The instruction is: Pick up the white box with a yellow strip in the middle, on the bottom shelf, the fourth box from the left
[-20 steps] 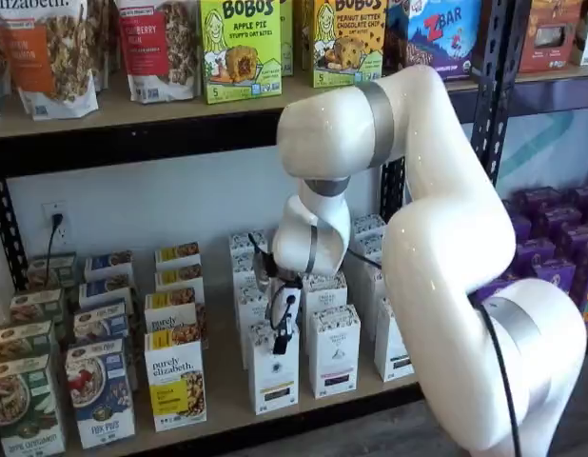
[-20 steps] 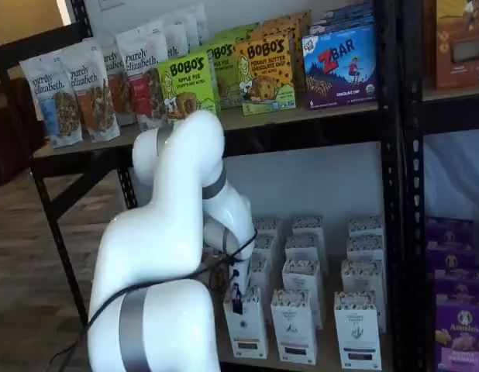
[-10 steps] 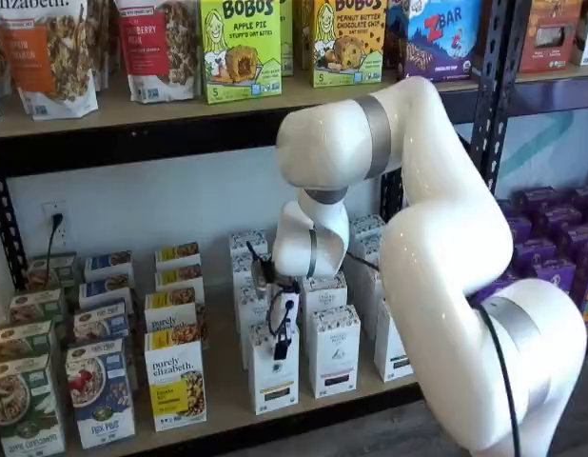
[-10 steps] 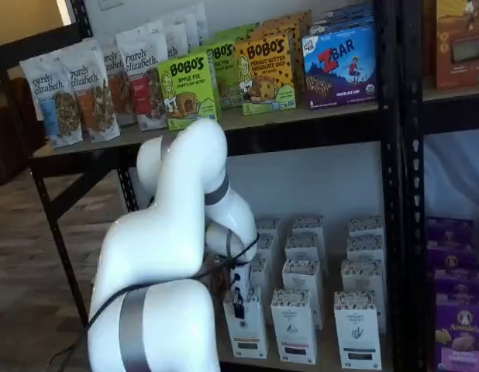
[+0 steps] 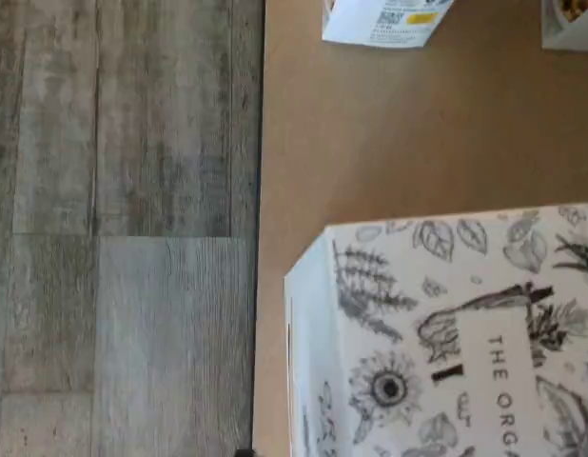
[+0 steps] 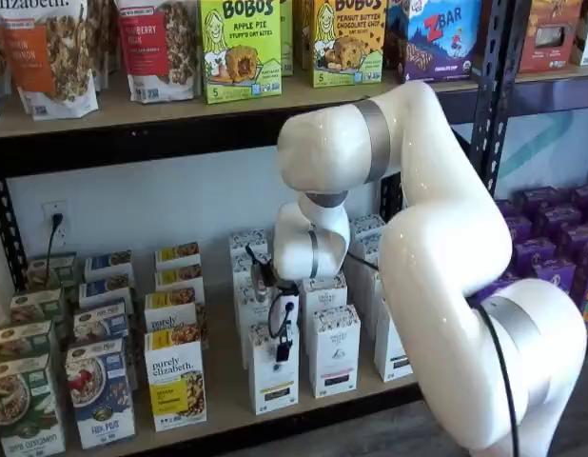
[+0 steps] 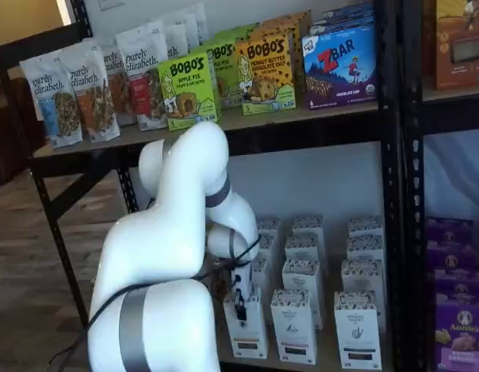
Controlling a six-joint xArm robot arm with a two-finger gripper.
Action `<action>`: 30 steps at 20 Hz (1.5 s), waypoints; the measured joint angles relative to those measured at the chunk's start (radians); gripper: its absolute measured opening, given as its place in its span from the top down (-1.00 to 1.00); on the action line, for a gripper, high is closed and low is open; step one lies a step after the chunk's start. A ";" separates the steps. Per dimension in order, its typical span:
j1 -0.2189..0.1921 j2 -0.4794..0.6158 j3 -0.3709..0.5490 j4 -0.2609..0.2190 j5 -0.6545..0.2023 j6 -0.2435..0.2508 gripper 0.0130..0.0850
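Observation:
The white box with a yellow strip (image 6: pixel 272 379) stands at the front of the bottom shelf, in a row of white tea boxes; it also shows in a shelf view (image 7: pixel 246 332). The wrist view shows its top (image 5: pixel 446 333), printed with black botanical drawings. My gripper (image 6: pixel 281 353) hangs right over the top front of this box, its black fingers pointing down; it also shows in a shelf view (image 7: pixel 240 310). No gap between the fingers shows, and I cannot tell whether they touch the box.
More white tea boxes (image 6: pixel 333 350) stand to the right and behind. A Purely Elizabeth box (image 6: pixel 175 384) stands to the left. The wrist view shows the brown shelf board (image 5: pixel 370 143), its front edge and the wooden floor (image 5: pixel 123 228). My arm (image 6: pixel 446 248) fills the space before the shelf.
The gripper has sunk a little toward the top of the white box, and the arm's elbow has shifted slightly down.

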 joint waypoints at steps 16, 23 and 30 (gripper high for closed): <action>-0.014 -0.011 0.005 -0.008 0.029 -0.006 -1.00; -0.009 -0.001 -0.004 -0.006 0.025 -0.003 -1.00; -0.005 0.009 -0.012 0.001 0.016 -0.006 -1.00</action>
